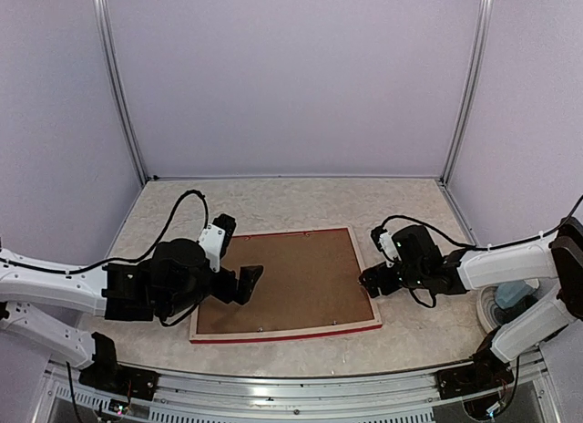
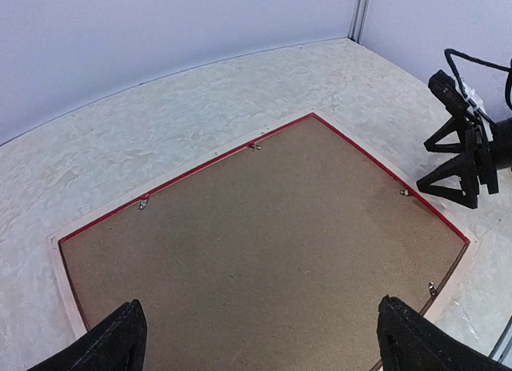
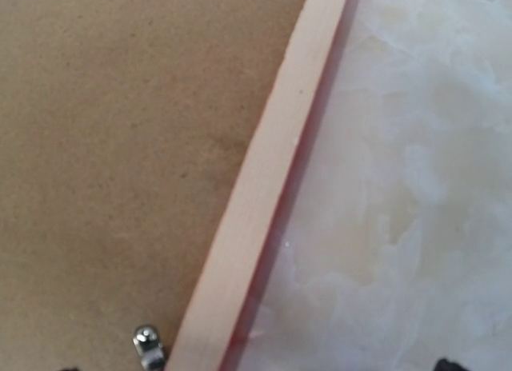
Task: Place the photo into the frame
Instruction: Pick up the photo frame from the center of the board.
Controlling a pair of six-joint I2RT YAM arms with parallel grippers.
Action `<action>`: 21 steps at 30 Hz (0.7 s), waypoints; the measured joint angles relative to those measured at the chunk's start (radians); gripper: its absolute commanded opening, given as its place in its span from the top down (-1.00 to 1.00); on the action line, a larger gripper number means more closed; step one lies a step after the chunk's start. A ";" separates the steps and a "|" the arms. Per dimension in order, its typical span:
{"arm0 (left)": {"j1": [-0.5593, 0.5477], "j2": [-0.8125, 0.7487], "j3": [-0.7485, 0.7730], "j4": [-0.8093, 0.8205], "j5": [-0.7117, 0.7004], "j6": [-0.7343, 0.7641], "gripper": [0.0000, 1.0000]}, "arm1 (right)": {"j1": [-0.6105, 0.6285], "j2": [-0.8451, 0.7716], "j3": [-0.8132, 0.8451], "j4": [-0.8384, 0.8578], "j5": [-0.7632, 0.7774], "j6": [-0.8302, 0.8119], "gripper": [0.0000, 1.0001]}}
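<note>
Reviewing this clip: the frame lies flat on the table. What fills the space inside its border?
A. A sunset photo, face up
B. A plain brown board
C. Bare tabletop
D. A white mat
B: a plain brown board fills the frame, whose pale wood back faces up, with small metal clips along its inner edge.

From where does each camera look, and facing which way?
Top external: above and behind, looking down on the frame; both arms show.
Left wrist: looks across the backing board to the right gripper; own fingertips at bottom corners.
Right wrist: close over the frame's right rail; fingers barely show.
All share the backing board.
</note>
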 measured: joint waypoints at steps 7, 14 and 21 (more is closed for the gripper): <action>-0.023 0.084 0.023 0.007 0.083 0.058 -0.98 | 0.000 -0.009 0.000 0.000 0.003 0.000 -0.92; -0.042 0.124 0.026 0.033 0.188 0.134 -0.98 | 0.000 -0.011 0.000 0.000 0.003 0.000 -0.92; -0.114 0.300 0.113 -0.014 0.220 0.240 -0.98 | 0.000 -0.011 0.000 0.000 0.003 0.001 -0.92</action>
